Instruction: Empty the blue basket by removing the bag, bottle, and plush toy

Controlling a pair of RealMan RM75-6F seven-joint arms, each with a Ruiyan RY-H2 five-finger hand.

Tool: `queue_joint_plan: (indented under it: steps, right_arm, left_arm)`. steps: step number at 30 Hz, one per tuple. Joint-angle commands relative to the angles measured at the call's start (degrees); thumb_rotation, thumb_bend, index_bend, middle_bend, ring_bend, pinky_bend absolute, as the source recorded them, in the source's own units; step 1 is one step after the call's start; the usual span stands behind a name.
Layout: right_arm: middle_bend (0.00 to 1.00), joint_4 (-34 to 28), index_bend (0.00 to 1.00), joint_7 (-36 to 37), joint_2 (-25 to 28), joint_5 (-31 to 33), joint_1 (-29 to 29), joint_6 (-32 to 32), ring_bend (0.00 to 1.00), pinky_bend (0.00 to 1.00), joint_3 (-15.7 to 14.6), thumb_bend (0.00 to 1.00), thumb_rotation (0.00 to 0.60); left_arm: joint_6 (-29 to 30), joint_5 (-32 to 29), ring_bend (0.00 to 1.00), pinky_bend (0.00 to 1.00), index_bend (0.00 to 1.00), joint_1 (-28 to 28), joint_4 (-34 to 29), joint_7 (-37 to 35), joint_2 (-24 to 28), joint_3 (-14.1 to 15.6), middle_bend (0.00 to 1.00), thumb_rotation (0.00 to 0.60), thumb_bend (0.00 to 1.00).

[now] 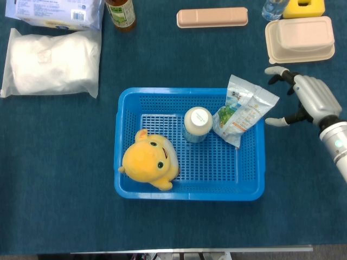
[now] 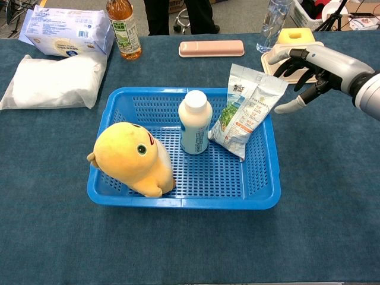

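The blue basket (image 1: 124,141) at the tabletop's middle holds the plush toy (image 1: 149,161) in its front-left corner, the upright bottle (image 1: 198,124) mid-basket and the bag (image 1: 243,110) leaning on its right rim; the right hand (image 1: 306,100) hovers beside the bag, fingers spread, empty

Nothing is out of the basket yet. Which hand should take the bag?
Probably right. The right hand is open beside the bag, which leans on the basket's right wall. The left hand is not in view.

Glossy plastic basket (image 1: 246,184), fuzzy plush (image 1: 147,162)
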Motion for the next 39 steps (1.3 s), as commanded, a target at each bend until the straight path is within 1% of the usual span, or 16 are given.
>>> queue_joint_plan:
  steps: [1,9,14,23,32,39]
  right_arm:
    - [0.35,0.17,0.24,0.19,-0.2,0.2,0.27,0.13,0.25,0.37,-0.14,0.07,0.6]
    - [0.4,1.13,0.3,0.37,-0.91,1.18,1.41,0.33,0.3,0.39,-0.58,0.13,0.6]
    - [0.42,1.72,0.31,0.17,-1.59,1.31,2.16,0.74,0.33,0.39,-0.7,0.17,0.6]
    - [0.46,2.5,0.36,0.37,-2.71,1.47,3.02,1.11,0.37,0.4,-0.9,0.26,0.6]
    - [0.49,2.33,0.41,-0.03,-2.9,2.49,4.2,0.87,0.41,0.41,-0.95,0.32,0.6]
    - [0.52,2.3,0.43,-0.2,-2.96,3.21,4.69,1.01,0.44,0.42,-1.24,0.39,0.6]
  left_arm:
    - [-0.01,0.03,0.19,0.42,0.28,0.03,0.01,-0.04,0.0,0.04,0.19,0.6,0.35]
    - [0.07,0.01,0.19,0.42,0.28,0.2,0.11,-0.3,0.0,0.07,0.18,0.6,0.35]
    - [0.06,0.01,0.19,0.42,0.28,0.27,0.29,-0.52,-0.11,0.09,0.18,0.6,0.35]
    - [0.11,0.04,0.19,0.42,0.28,0.43,0.47,-0.89,-0.11,0.14,0.18,0.6,0.35]
    - [-0.02,0.06,0.19,0.42,0.28,0.46,0.58,-1.13,-0.16,0.16,0.18,0.6,0.35]
    - [0.08,0.08,0.19,0.42,0.28,0.54,0.55,-1.23,-0.11,0.13,0.18,0.6,0.35]
